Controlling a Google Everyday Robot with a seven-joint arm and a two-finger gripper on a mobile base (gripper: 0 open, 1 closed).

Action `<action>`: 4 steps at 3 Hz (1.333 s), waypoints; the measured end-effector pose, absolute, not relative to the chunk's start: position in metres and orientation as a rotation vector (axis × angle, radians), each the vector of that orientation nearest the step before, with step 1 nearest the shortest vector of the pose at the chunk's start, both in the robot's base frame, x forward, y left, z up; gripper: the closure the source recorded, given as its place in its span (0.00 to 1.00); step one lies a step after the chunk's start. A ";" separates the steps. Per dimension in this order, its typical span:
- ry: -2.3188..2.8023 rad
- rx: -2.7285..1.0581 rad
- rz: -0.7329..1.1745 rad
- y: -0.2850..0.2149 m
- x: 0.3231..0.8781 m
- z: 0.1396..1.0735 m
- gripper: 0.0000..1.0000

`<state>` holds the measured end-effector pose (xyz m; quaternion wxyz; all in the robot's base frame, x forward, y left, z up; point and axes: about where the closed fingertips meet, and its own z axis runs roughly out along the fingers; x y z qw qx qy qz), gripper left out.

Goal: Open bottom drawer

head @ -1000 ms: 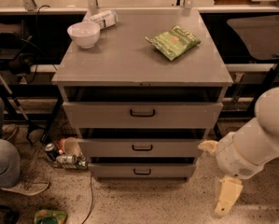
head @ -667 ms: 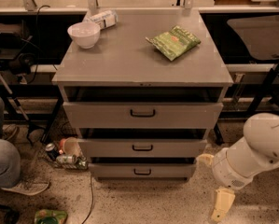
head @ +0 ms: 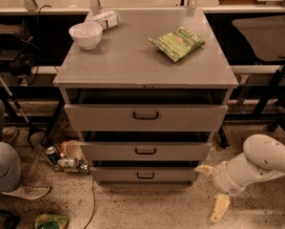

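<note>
The grey cabinet [head: 132, 61] has three drawers. The bottom drawer [head: 175, 175] is the lowest and narrowest front, with a small black loop handle [head: 145, 175]. It sits about level with the drawer above. My gripper [head: 211, 189] is low at the right of the cabinet, just above the floor, beside the bottom drawer's right end. Its cream fingers [head: 219, 208] are spread apart and hold nothing. It is not touching the handle. The white arm [head: 263, 159] reaches in from the right.
A white bowl [head: 86, 34], a lying bottle [head: 105, 18] and a green bag [head: 177, 43] lie on the cabinet top. Cans and a cup [head: 68, 156] sit on the floor at its left. A person's leg and shoe [head: 8, 166] are at left. A chair base [head: 275, 104] stands at right.
The arm has dropped lower and the gripper has moved down and slightly left, toward the bottom drawer's right end. The drawers have not moved.
</note>
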<state>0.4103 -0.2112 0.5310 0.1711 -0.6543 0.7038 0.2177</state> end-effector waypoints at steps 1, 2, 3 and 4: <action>1.984 -1.835 0.729 -0.205 0.410 0.489 0.00; 1.986 -1.835 0.736 -0.204 0.408 0.488 0.00; 1.961 -1.825 0.697 -0.212 0.418 0.463 0.00; 1.885 -1.794 0.653 -0.231 0.441 0.412 0.00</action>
